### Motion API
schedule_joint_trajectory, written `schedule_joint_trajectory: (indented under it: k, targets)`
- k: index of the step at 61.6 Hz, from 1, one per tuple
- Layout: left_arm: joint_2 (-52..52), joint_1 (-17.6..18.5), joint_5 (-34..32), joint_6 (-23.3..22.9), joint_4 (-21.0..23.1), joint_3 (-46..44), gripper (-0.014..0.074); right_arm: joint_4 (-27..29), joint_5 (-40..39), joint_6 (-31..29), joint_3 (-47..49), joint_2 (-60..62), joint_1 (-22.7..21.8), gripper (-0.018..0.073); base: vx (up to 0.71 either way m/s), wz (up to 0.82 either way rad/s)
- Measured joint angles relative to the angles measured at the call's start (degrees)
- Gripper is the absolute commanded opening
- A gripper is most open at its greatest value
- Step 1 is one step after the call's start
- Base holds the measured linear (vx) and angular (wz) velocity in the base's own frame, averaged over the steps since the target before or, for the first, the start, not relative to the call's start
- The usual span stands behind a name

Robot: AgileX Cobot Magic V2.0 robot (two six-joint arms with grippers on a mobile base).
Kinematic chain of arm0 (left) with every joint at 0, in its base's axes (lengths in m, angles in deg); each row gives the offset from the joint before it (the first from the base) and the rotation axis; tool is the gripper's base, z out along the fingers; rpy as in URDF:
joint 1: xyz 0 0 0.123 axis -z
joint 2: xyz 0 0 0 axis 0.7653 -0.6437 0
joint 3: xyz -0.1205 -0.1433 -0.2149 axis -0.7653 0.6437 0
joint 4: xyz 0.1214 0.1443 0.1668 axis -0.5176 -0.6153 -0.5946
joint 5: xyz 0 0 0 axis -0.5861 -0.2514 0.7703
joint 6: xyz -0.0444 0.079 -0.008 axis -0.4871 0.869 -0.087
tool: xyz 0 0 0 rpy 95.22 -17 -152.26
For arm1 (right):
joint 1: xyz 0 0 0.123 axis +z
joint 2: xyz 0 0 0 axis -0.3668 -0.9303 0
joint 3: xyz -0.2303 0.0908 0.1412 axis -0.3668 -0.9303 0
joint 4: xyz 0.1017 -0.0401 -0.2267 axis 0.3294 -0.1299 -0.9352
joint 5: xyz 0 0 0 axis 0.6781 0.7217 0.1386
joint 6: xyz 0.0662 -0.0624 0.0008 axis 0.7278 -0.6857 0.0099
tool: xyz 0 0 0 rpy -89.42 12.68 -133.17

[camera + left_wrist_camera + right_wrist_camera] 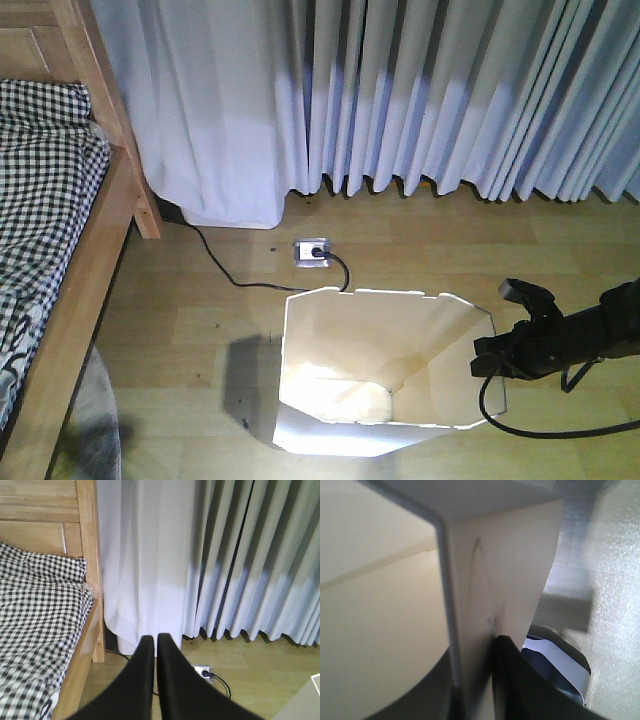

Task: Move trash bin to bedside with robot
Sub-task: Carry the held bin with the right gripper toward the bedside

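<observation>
White plastic trash bin (350, 340), lower centre, apart from the bed (80, 290) at left, may tip or slip: right gripper (487, 357) fingers pinch just its rim wall, left gripper (155, 647) fingers closed empty.

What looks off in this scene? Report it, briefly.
Dark scuff marks streak the trash bin wall just above where the right end effector clamps it. A black cable trails across the floor near the bin. Nothing is spilled.

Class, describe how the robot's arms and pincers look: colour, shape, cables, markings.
All black, unmarked. The left pincer has two long, smooth, tapering fingers. The slim right arm ends in a small blocky right pincer; a thin black cable loops beneath.
</observation>
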Motion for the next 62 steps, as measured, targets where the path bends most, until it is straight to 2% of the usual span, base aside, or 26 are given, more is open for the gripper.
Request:
schedule_joint_trajectory:
  k: [62]
  targets:
    - [0.0,0.0,0.0,0.0,0.0,0.0,-0.0006,0.0,0.0,0.0,0.0,0.0,0.0,-0.0005,0.18,0.03]
